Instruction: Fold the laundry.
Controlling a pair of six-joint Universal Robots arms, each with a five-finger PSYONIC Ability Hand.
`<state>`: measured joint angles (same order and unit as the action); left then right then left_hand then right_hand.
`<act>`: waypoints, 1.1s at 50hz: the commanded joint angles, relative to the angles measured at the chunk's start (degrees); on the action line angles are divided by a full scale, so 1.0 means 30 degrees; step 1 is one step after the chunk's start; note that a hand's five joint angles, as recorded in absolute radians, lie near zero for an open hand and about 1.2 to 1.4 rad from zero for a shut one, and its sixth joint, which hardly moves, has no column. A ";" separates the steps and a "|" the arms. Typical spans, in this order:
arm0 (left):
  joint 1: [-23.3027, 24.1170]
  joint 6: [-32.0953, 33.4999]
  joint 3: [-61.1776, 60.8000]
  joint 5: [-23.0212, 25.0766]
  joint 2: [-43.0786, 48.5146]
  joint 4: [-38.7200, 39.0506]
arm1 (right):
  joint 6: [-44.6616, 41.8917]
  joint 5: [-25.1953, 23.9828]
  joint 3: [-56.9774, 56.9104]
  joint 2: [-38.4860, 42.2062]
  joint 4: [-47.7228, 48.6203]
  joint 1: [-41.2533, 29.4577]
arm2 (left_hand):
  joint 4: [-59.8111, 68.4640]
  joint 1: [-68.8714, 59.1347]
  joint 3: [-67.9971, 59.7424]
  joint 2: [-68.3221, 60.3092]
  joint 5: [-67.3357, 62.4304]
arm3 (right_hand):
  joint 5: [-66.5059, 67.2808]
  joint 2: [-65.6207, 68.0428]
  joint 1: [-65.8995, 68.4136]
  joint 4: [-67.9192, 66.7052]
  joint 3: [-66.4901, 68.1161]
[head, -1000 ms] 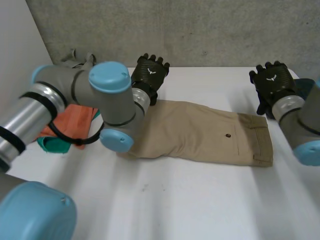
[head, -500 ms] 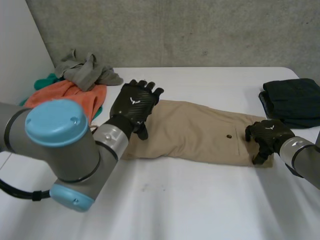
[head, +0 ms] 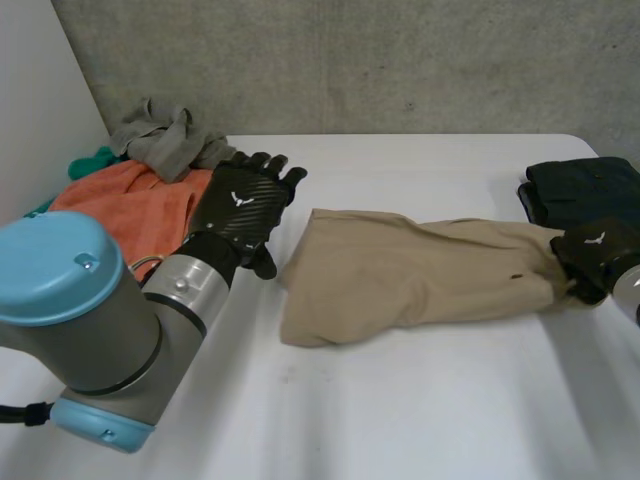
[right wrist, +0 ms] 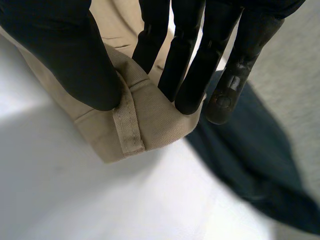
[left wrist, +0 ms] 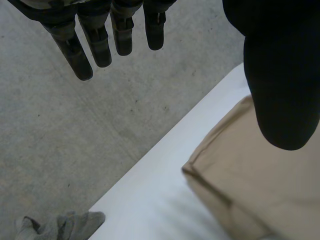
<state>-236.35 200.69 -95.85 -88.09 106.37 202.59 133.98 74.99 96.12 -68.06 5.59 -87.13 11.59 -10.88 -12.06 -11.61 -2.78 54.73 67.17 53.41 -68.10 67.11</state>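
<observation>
Tan shorts (head: 410,275) lie stretched across the middle of the white table (head: 400,420). My right hand (head: 592,258) pinches their waistband (right wrist: 131,120) between thumb and fingers at the right end and holds it lifted a little off the table. The leg end (left wrist: 240,180) of the shorts rests on the table near my left hand (head: 240,208), which hovers just left of it with straight fingers (left wrist: 95,45), touching nothing.
A heap of laundry sits at the back left: an orange cloth (head: 130,205), a grey garment (head: 165,135) and a green piece (head: 90,160). A folded dark garment (head: 585,190) lies at the right edge, right behind my right hand. A concrete wall stands behind the table.
My right hand came down on the waistband, closed on it and pulled the shorts to the right. My left hand drew back off the shorts to the left.
</observation>
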 commanded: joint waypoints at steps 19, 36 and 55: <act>-0.2134 -0.2678 -0.0777 0.0038 -0.0886 0.2721 | -0.8713 -0.6688 -0.5175 0.5341 0.2328 -1.2174 | -0.0513 0.0278 0.0670 0.0521 0.0911 | 0.5091 0.4277 0.8862 -0.3967 0.4298; -0.1081 -0.2914 0.1627 -0.0167 0.0403 0.3162 | 1.2370 -0.0305 -0.5820 0.0832 0.3149 -0.8492 | -0.0529 0.0294 0.0686 0.0536 0.0926 | -1.8158 -1.8973 -1.4387 1.9282 -1.8951; -0.0493 -0.2914 0.0250 -0.0050 0.0198 0.3221 | 0.3828 -0.2171 -0.2747 0.0805 -0.1072 -0.1661 | -0.0529 0.0294 0.0686 0.0536 0.0926 | -1.6588 -1.7403 -1.2817 1.7712 -1.7381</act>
<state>-237.84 191.96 -94.27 -88.42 107.02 212.16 153.58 74.96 81.63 -62.62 0.27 -96.94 11.59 -10.87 -12.06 -11.61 -2.78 3.87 12.49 11.58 -13.38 12.25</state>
